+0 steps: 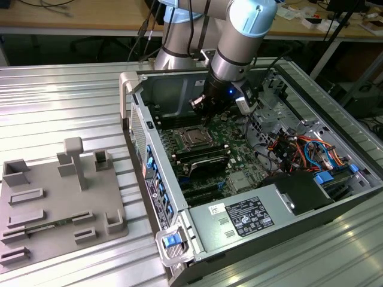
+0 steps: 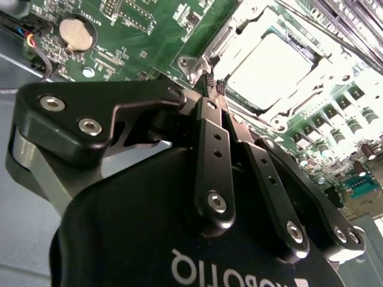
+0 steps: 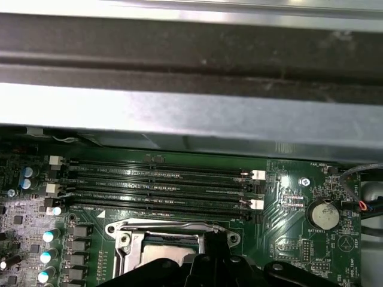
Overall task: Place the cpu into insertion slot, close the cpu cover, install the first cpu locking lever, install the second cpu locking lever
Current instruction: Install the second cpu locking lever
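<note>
— Where's the cpu (image 2: 272,60)?
— Already seated in the insertion slot (image 1: 195,137), the cpu cover (image 2: 236,36) around it.
— And the pincer (image 2: 212,84)?
— Pinched narrow, empty, tips at the cover's edge.
— Risk?
— I'd judge a slipped tip could scrape the motherboard (image 2: 143,30) beside it.

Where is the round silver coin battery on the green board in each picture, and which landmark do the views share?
Exterior view: too small to tell.
Second wrist view: coin battery on the green board, beyond the gripper.
First wrist view: coin battery beside the ends of the memory slots.
Shared landmark: the silver-rimmed insertion slot.
</note>
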Motion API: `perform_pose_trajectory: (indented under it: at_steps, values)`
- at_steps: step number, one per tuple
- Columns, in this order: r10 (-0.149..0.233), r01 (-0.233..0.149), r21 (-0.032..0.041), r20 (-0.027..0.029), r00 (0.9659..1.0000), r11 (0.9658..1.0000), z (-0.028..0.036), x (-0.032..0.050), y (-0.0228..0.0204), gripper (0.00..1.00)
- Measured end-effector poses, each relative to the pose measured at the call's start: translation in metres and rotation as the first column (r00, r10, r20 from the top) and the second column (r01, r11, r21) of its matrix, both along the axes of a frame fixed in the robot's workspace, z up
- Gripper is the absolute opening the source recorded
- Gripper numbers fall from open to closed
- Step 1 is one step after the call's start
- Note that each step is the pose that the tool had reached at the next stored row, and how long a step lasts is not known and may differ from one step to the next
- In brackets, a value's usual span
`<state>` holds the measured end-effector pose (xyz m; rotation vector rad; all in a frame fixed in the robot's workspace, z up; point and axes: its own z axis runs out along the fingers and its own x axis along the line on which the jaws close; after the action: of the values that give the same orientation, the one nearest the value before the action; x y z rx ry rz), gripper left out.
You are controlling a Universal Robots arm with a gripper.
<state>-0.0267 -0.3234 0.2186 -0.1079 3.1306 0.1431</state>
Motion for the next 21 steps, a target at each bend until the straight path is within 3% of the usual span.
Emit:
perform_pose_trajectory:
  at_steps: [3, 7, 10, 18, 21]
  values:
    - [0.000, 0.000, -0.0009, -0.0002, 1.0000, 1.0000, 0.0005, 0.0000, -0.0004, 0.11]
    - [0.000, 0.000, -0.0015, -0.0001, 1.0000, 1.0000, 0.0058, 0.0002, -0.0011, 0.11]
    - [0.000, 0.000, -0.0015, -0.0001, 1.0000, 1.0000, 0.0063, 0.0001, -0.0056, 0.11]
    - [0.000, 0.000, -0.0016, -0.0001, 1.0000, 1.0000, 0.0064, 0.0001, -0.0264, 0.11]
    - [0.000, 0.000, -0.0016, -0.0002, 1.0000, 1.0000, 0.0062, 0.0006, -0.0377, 0.11]
